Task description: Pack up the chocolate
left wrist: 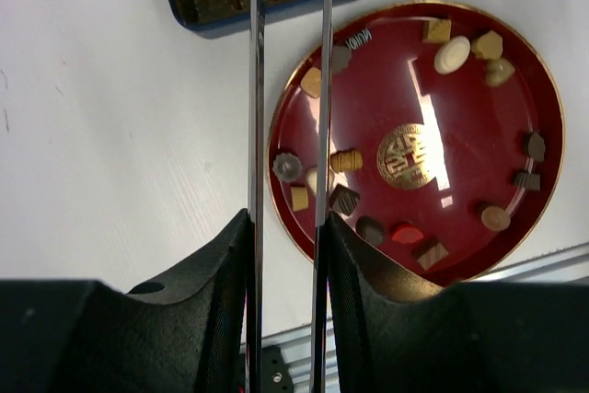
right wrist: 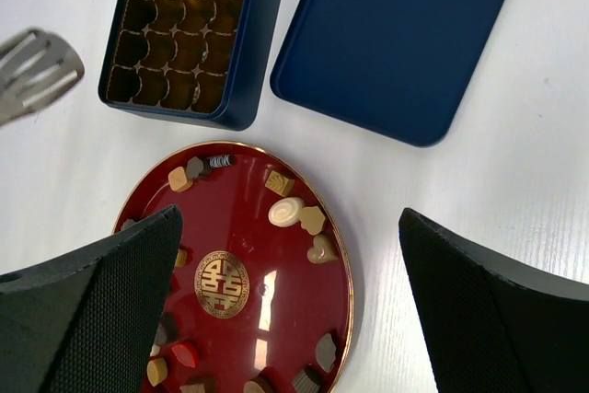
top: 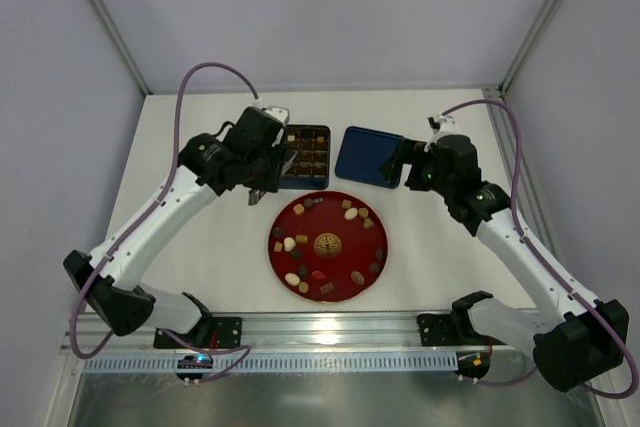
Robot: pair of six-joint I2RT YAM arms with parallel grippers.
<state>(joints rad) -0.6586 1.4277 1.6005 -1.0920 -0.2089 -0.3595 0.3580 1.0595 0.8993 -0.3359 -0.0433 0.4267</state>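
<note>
You are working over a white table (top: 225, 257), with the left arm (top: 160, 217) reaching in from the near left and the right arm (top: 520, 247) from the near right.

The round red plate (top: 330, 219) with its gold emblem lies in the middle of the table, nearer to you than the other items. Beyond it to the right, the dark blue lid (top: 365, 152) lies flat with its inside facing up. Beside the lid on the left is the dark blue box (right wrist: 260, 34), its grid of gold-lined cells open to view. Box and lid are close together but not touching.

Your right gripper (right wrist: 288, 227) hangs beyond the plate and to the right, near the lid. Its jaws are spread wide and there is nothing between them.

Your left gripper (left wrist: 287, 236) is over the left side of the box and is clamped on a pair of thin metal tongs (left wrist: 257, 89). The two blades run out side by side from between its fingers. In the right wrist view, a slotted tip of the tongs shows above the table, just left of the box. You cannot tell from any view whether the tips are holding a piece.

The chocolate (right wrist: 286, 212) is nearly all on the plate. Small dark brown, tan, cream and red pieces lie scattered in a loose ring around the emblem. One tan piece appears to sit in a far corner cell of the box, and most of the other cells in view look unfilled.
</note>
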